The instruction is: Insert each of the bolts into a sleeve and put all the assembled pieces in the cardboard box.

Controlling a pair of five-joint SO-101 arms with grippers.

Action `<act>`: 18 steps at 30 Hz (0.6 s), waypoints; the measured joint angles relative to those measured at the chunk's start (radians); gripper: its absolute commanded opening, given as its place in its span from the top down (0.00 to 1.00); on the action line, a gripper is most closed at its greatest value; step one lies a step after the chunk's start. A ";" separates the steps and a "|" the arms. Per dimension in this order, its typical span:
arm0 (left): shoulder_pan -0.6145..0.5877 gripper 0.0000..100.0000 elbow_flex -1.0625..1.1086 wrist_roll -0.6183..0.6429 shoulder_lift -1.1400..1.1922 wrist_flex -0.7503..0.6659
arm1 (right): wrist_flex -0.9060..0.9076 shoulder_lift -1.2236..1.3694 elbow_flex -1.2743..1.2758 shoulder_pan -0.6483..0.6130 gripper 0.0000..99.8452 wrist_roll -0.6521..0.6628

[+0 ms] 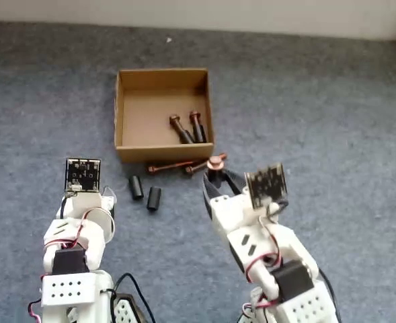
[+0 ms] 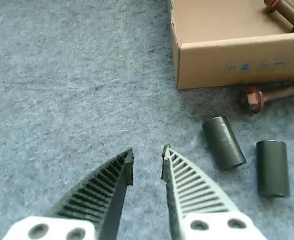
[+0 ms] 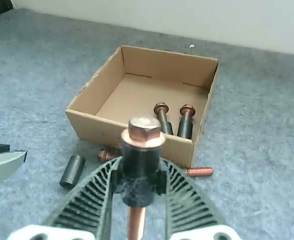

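Note:
My right gripper (image 3: 140,172) is shut on a black sleeve (image 3: 138,185) with a copper bolt (image 3: 143,131) pushed through it, head up. In the high view this piece (image 1: 216,163) hangs just in front of the cardboard box (image 1: 125,114), near its right corner. Two assembled pieces (image 1: 182,129) (image 1: 198,126) lie inside the box. Two loose bolts (image 1: 171,167) (image 1: 196,168) lie along the box's front wall. Two loose sleeves (image 2: 223,142) (image 2: 272,167) lie on the carpet, to the right of my left gripper (image 2: 147,159), which is open a little and holds nothing.
Grey carpet covers the floor all round, with free room left of the box and to the far right. A pale wall (image 3: 186,20) runs behind the box. The left arm's fingertip (image 3: 4,165) shows at the edge of the right wrist view.

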 measured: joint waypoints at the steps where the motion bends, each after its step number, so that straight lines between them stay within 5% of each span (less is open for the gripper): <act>1: 0.000 0.88 0.000 0.000 0.000 0.000 | -0.026 0.074 -0.040 0.000 0.99 0.000; 18: 0.000 0.88 0.000 0.000 0.000 0.000 | -0.687 1.246 -0.569 0.038 0.99 0.000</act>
